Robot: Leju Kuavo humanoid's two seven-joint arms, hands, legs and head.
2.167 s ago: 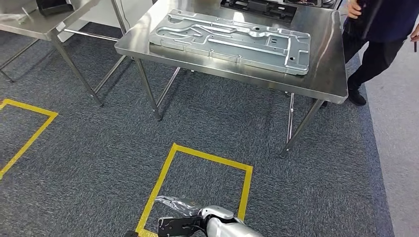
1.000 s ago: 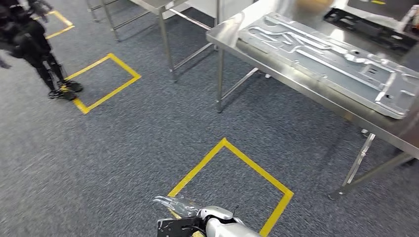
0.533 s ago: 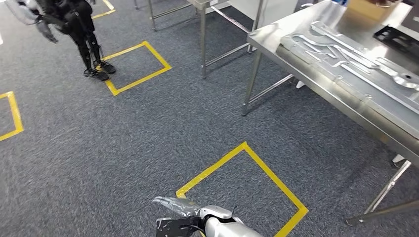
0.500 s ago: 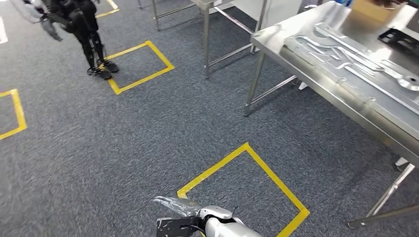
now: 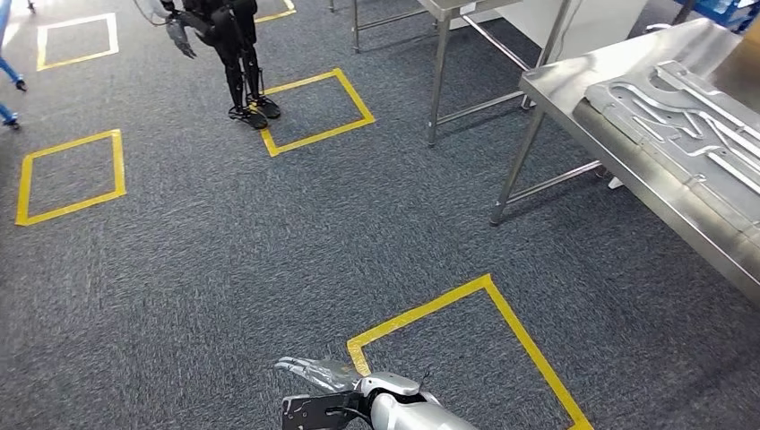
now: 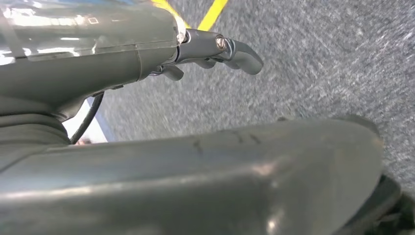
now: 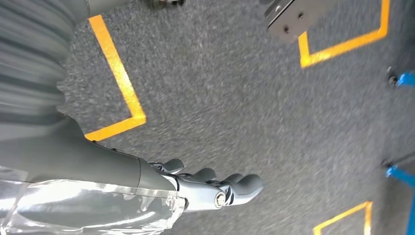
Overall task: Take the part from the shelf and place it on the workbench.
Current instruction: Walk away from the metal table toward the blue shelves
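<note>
The steel workbench stands at the right edge of the head view, with a large stamped metal plate lying on it. Only the legs of a shelf show, and no loose part shows. A silver arm and hand of mine hang low at the bottom centre, over the carpet beside a yellow floor square; I cannot tell which arm it is. My left hand is over grey carpet with its fingers stretched out and nothing in them. My right hand is also spread, holding nothing.
A black humanoid robot stands at the top left by another yellow square. A second steel table stands at the back. A blue rack's wheeled legs show at the far left. Grey carpet lies between.
The whole picture has swung left, so the camera has turned: the workbench has slid to the right edge and the black robot has come into view. My hanging hand looks unchanged.
</note>
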